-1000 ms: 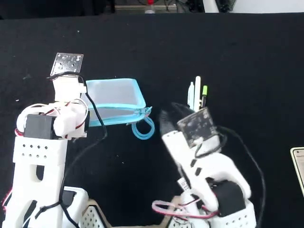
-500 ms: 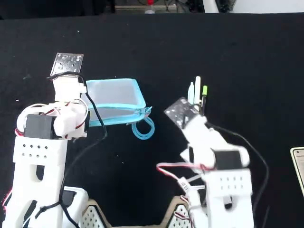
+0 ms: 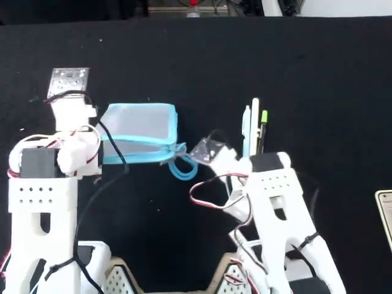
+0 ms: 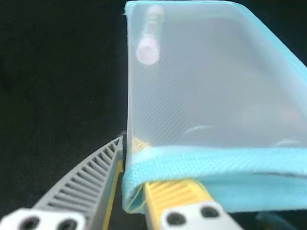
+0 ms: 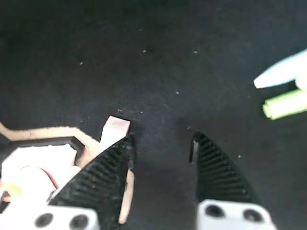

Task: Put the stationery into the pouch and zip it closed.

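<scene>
The pouch [image 3: 139, 131] is held up over the worktop [image 3: 306, 61], left of centre, with its strap loop [image 3: 184, 168] off its near right corner. The left tool [image 4: 128, 143] pinches the pouch's near left corner. Three pens [image 3: 254, 125] lie side by side to the right, apart from the pouch. The right tool [image 5: 162, 143], jaws apart, hangs between loop and pens. A phone [image 3: 384, 211] sits at the worktop's right edge

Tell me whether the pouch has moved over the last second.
Yes. In the high view the pouch has moved a little to the left, away from the pens, which lie where they were.
</scene>
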You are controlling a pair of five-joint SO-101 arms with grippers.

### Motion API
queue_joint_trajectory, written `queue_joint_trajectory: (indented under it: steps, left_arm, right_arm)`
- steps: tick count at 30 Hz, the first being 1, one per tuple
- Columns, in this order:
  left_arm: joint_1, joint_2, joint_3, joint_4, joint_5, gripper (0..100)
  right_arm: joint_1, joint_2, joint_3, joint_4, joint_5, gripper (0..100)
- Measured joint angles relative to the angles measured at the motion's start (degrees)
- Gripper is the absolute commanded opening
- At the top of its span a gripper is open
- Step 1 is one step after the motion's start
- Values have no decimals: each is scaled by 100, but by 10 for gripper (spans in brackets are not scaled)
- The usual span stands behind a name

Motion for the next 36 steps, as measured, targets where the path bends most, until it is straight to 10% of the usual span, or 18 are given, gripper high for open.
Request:
queue_joint_trajectory:
  steps: [16,25,36]
  left_arm:
    - [-149,0,0,0,0,30]
    - [-475,9,0,0,0,30]
    - [-492,9,0,0,0,30]
  right_arm:
    - [-325,26,492,501,3631,177]
    - [-888,26,1081,-246,3657,174]
    - [-651,26,1081,-448,1899,173]
